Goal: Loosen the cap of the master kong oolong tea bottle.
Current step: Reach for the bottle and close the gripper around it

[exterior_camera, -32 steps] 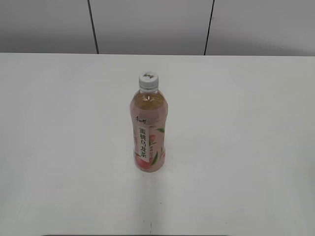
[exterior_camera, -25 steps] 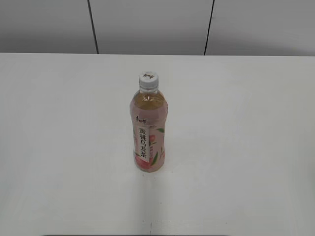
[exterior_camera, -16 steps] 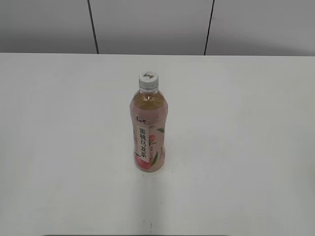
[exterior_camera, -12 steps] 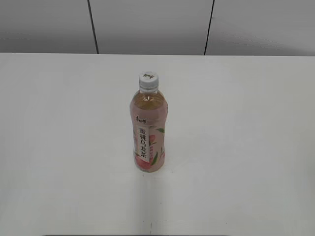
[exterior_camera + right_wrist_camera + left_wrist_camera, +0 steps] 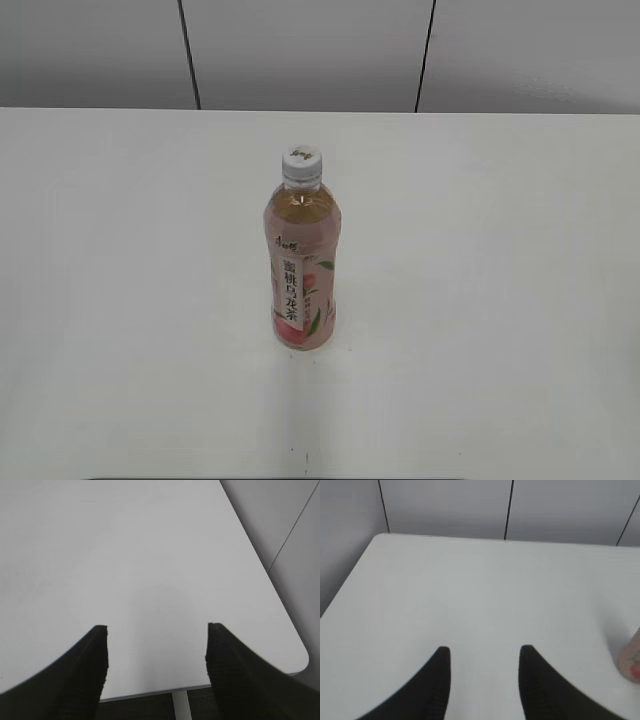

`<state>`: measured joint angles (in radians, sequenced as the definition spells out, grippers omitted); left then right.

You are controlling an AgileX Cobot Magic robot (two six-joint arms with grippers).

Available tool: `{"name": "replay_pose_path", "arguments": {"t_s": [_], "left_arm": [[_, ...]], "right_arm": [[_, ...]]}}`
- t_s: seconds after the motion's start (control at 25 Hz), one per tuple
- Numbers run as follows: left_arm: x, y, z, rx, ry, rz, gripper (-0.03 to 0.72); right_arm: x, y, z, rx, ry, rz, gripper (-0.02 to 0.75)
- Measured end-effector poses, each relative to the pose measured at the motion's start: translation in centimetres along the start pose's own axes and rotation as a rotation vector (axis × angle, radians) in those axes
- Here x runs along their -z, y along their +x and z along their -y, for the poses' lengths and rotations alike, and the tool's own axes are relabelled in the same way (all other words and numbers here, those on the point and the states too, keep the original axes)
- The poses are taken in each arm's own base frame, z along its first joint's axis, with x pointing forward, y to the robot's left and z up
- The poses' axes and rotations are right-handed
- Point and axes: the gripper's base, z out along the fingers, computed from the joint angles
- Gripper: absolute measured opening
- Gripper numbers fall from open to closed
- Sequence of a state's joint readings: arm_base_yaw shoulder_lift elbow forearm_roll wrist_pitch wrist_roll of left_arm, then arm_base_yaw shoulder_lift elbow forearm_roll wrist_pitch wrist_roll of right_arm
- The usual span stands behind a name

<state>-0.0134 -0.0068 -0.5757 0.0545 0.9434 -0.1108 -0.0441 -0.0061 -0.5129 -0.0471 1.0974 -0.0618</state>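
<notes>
Ext. view: one master kong oolong tea bottle stands upright near the middle of the white desk, label facing cam. One cap, white, ribbed side, seated on the neck; task not yet begun. No arm or tool in this view. Nothing else on the desk.

Left wrist view: left tool over bare desk, two dark fingers spread apart w/ a clear gap, holding nothing. A pink sliver of the bottle shows at the right edge, well apart from the fingers.

Right wrist view: right tool near the desk's corner edge, fingers wide apart, empty. Bottle not in frame.

Handling, as judged: bottle looks nearly full, so moderately heavy and steady on its base, but tall and slim, so it may tip if pushed high up. Thin clear plastic wall likely gives under a hard squeeze; label film probably slick. Best hold: one tool round the mid body at the label to brace it, the other across the cap's ribbed side, where the ribs give grip for the twist.

Count: bottle 1, cap 1, tools 2.
</notes>
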Motion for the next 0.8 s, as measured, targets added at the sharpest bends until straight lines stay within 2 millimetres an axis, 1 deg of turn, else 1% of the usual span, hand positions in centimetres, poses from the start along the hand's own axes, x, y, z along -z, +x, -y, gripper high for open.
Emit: {"name": "replay_pose_path", "arguments": {"t_s": [0.12,0.2,0.24,0.44,0.68,0.8], "left_arm": [[0.3,-1.7,0.5,0.031,0.056,0.177,0.28],[0.1,-2.3,0.6,0.029,0.066,0.243,0.28],[-0.3,-2.4,0.6,0.015,0.065,0.251,0.28],[-3.7,-1.1,0.7,-0.021,0.066,0.215,0.28],[-6.7,-0.4,0.8,0.002,0.077,0.329,0.28],[-8.5,0.3,0.8,0.01,0.074,0.328,0.28]], "right_arm": [[0.0,0.0,0.0,0.0,0.0,0.0,0.471],[0.0,0.0,0.0,0.0,0.0,0.0,0.471],[0.0,0.0,0.0,0.0,0.0,0.0,0.471],[0.0,0.0,0.0,0.0,0.0,0.0,0.471],[0.0,0.0,0.0,0.0,0.0,0.0,0.471],[0.0,0.0,0.0,0.0,0.0,0.0,0.471]]}}
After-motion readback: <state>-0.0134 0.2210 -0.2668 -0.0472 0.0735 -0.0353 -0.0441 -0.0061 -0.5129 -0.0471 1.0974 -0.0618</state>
